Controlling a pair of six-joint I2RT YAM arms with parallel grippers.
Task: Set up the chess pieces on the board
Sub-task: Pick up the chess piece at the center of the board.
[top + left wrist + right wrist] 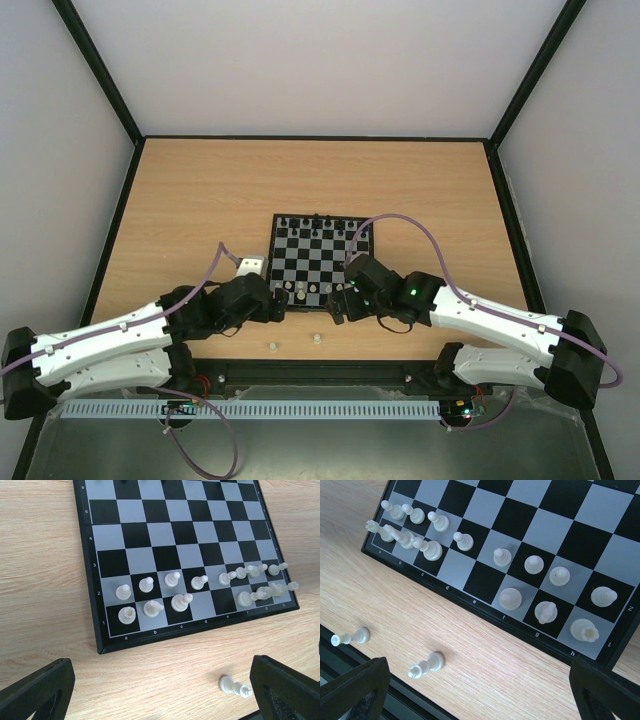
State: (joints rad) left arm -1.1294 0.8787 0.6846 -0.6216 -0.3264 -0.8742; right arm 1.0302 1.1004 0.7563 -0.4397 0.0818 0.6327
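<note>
The board (322, 262) lies mid-table with its near edge between my grippers. Several white chess pieces (150, 596) fill its two near rows, and the d and e squares of the nearest row are bare. Two white pieces sit on the table in front of the board (272, 346) (317, 339). The right wrist view shows both (351, 637) (426, 665), the left wrist view shows one (235, 686). My left gripper (282, 304) (160, 700) is open and empty at the board's near left corner. My right gripper (338, 303) (480, 700) is open and empty at the near right part.
Black pieces (320, 218) line the board's far edge. The small white box (250, 267) just left of the board is the camera on my left wrist. A black rail (320, 372) runs along the table's near edge, close to the two loose pieces.
</note>
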